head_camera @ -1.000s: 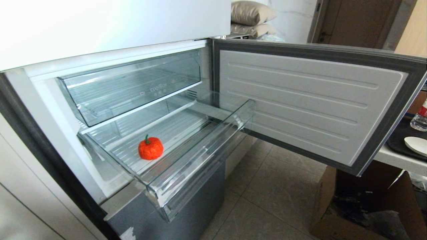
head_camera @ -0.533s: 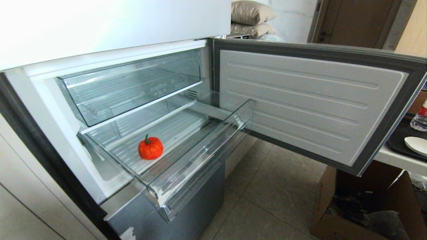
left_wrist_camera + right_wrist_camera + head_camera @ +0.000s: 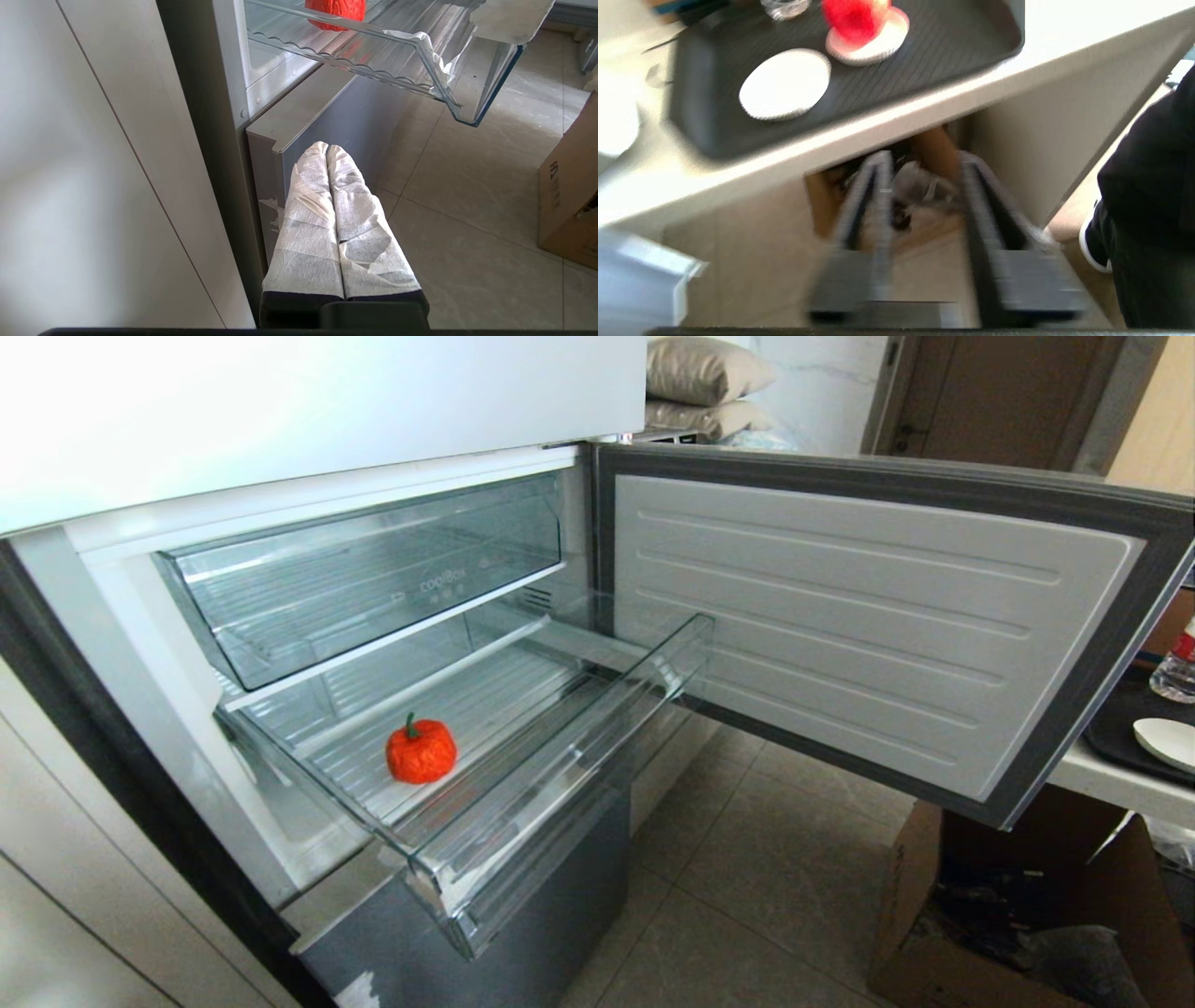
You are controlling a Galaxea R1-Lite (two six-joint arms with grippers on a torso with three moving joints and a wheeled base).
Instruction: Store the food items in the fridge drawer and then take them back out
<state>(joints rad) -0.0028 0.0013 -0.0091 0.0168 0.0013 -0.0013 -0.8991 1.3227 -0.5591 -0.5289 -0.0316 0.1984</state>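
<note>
One red fruit (image 3: 421, 751) is already sitting in the pulled-out fridge drawer (image 3: 560, 775); the right gripper (image 3: 924, 163), jaws apart and empty, is facing the tray (image 3: 714, 121), so I'd line up squarely on the red item (image 3: 852, 18) on its paper plate. The left gripper (image 3: 328, 148) is parked low, fingers pressed together.

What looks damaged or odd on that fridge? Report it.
White tape scraps are stuck on the drawer's front corner, and paint is chipped on the grey panel below. The red fruit sits upright.

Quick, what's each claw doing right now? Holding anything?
Left gripper: closed, empty, parked low beside the fridge.
Right gripper: open, empty, near the black tray.
</note>
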